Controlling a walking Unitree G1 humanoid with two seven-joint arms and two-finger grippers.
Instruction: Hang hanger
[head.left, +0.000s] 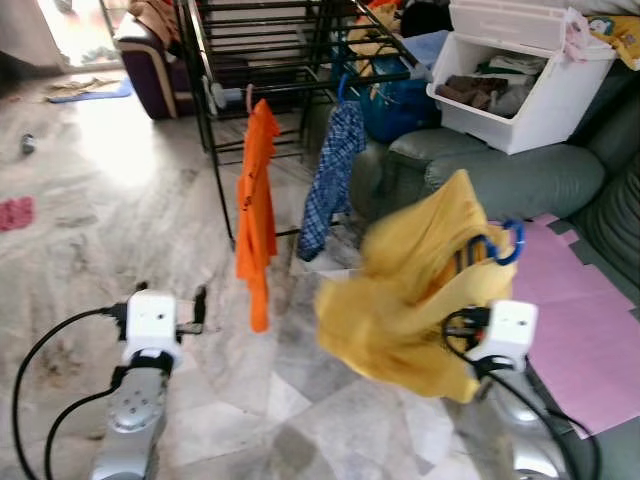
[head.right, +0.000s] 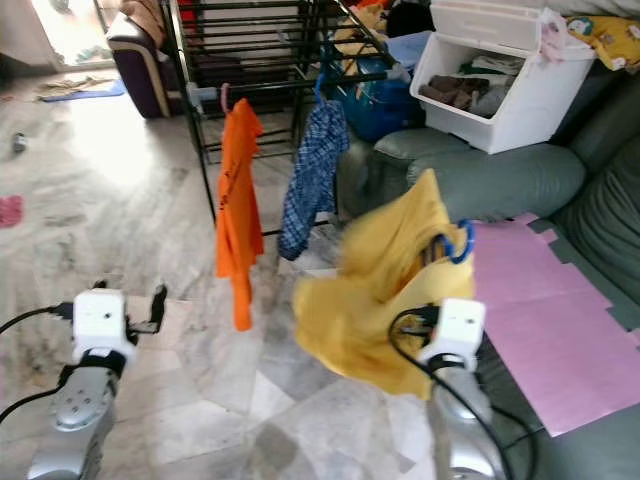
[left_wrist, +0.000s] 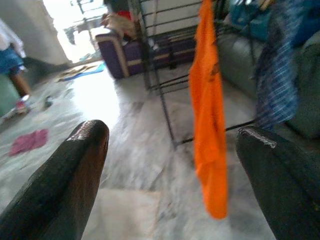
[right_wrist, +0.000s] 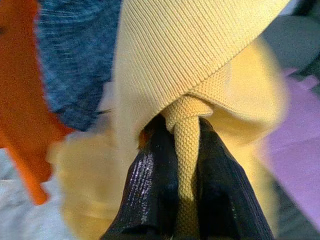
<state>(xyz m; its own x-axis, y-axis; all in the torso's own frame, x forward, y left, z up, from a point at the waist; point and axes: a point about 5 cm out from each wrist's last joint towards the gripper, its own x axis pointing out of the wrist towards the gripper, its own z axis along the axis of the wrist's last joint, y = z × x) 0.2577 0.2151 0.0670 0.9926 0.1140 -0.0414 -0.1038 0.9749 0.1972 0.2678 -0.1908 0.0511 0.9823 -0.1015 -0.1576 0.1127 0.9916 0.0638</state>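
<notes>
Home living room: marble floor (head.left: 150, 190), grey sofa (head.left: 480, 175), black drying rack (head.left: 270, 60) with clothes, white storage bin (head.left: 520, 90), pink mat (head.left: 590, 330).

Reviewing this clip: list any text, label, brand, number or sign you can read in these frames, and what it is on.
None can be read.
Orange shirt hanging on the black metal drying rack: a small dark mark on its chest, too blurred to read.
Yellow knit shirt on a blue hanger, clamped in the right pincer: no print visible.
White plastic storage box on the grey sofa: no label visible.
</notes>
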